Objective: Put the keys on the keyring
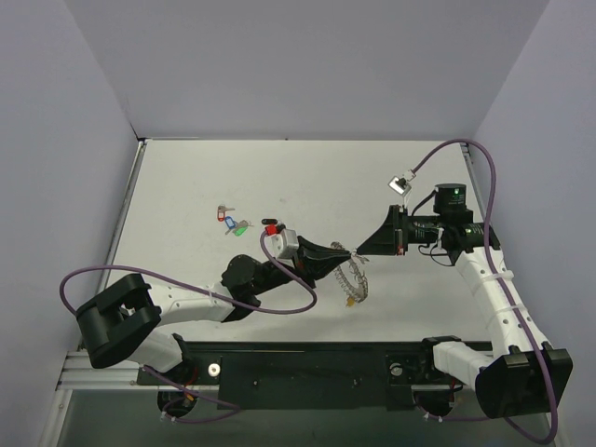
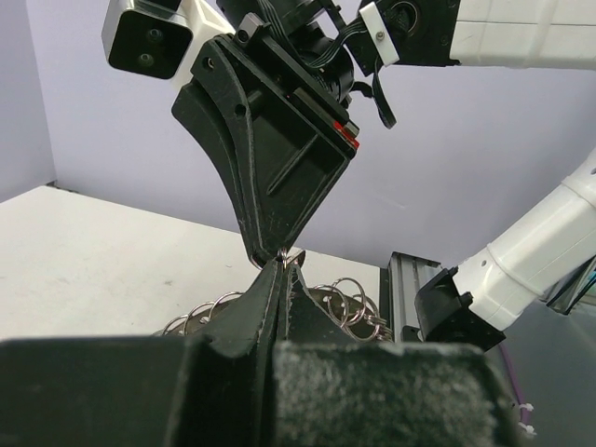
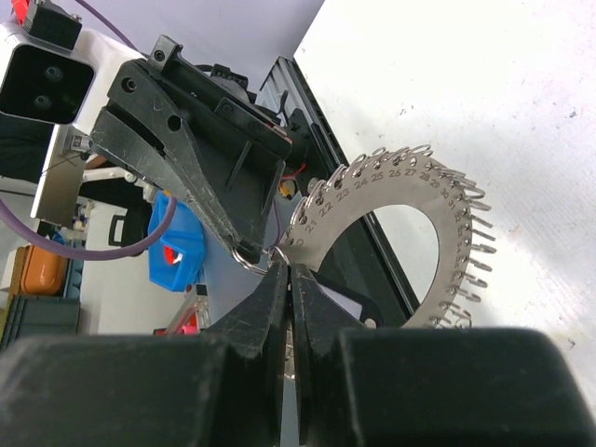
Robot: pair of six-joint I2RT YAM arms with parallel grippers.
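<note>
The keyring (image 1: 355, 279) hangs in the air at the table's middle, a flat numbered silver loop (image 3: 372, 200) fringed with small rings (image 2: 346, 303). My left gripper (image 1: 345, 251) and right gripper (image 1: 359, 250) meet tip to tip just above it. The left gripper (image 2: 282, 263) is shut on one small ring at the loop's edge. The right gripper (image 3: 289, 265) is shut on a thin silver piece with a small ring at its tips; I cannot tell whether that is a key. A yellow tag (image 1: 349, 301) dangles under the loop. Loose keys lie on the table: blue-tagged (image 1: 226, 217), green-tagged (image 1: 240, 226), red-tagged (image 1: 272, 226).
A black rail (image 1: 307, 358) with both arm bases runs along the near edge. Lilac walls close the table on the left, back and right. Purple cables (image 1: 279, 303) loop from both wrists.
</note>
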